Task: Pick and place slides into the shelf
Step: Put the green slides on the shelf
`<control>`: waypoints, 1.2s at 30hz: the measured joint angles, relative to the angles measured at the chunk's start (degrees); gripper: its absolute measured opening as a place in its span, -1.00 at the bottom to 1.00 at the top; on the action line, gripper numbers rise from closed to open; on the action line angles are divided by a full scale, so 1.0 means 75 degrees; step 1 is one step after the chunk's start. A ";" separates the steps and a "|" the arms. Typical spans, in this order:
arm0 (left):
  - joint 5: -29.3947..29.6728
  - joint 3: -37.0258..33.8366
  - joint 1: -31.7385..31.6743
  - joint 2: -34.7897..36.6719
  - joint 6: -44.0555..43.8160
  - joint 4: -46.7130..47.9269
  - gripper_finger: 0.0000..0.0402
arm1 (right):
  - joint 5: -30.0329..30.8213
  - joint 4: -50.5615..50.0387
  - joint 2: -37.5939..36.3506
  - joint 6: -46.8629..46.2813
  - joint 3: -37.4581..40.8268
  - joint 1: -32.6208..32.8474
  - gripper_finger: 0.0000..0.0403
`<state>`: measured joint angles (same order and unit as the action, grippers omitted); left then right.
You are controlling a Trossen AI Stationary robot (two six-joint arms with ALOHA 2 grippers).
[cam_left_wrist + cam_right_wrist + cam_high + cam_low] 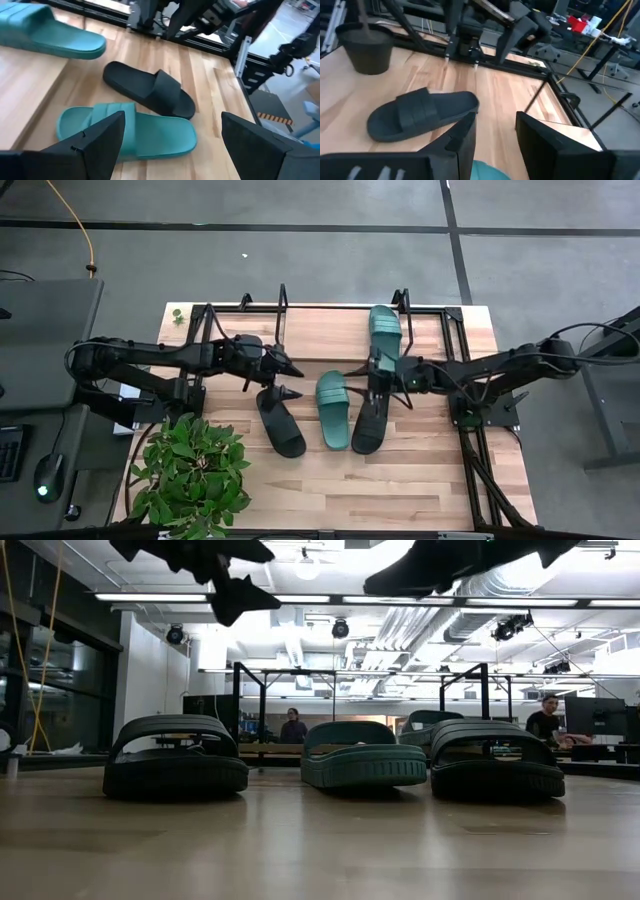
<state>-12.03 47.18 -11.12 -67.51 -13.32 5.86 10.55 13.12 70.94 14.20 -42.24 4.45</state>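
Three slides lie sole-down on the table: a black slide (pixel 281 423) (pixel 175 762), a teal slide (pixel 335 411) (pixel 363 754) (pixel 127 131) and a second black slide (pixel 368 423) (pixel 496 762) (pixel 150 90). Another teal slide (pixel 385 330) (pixel 50 32) lies on the shelf (pixel 320 328) board at the far side. My left gripper (pixel 289 380) (pixel 172 145) hangs open, high above the far end of the left black slide (pixel 420 117). My right gripper (pixel 362 372) (pixel 495 145) is open above the far end of the right black slide.
A potted plant (pixel 190 475) stands at the table's near left corner, its dark pot (pixel 370 47) close to the left black slide. The shelf's black end frames (pixel 452 330) rise along the far edge. Bare wood (pixel 400 490) spreads along the near side. People sit in the room behind.
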 joint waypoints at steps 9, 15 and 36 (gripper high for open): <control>0.0910 0.0000 0.0626 0.0000 0.0015 -0.0383 0.56 | 0.1543 -0.0059 0.0000 0.0711 0.0000 0.1023 -0.36; 0.1761 0.0000 0.1146 0.0000 0.0588 -0.0482 0.56 | 0.1860 -0.0316 0.0006 0.0683 0.0000 0.1269 -0.36; 0.0665 -0.1921 0.0509 0.1489 0.1115 -0.2225 0.55 | 0.2019 -0.0524 0.0021 0.0551 -0.0003 0.1413 -0.36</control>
<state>-7.04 32.77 -7.30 -56.34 -4.96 -10.83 25.69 9.19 71.09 18.33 -42.26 15.05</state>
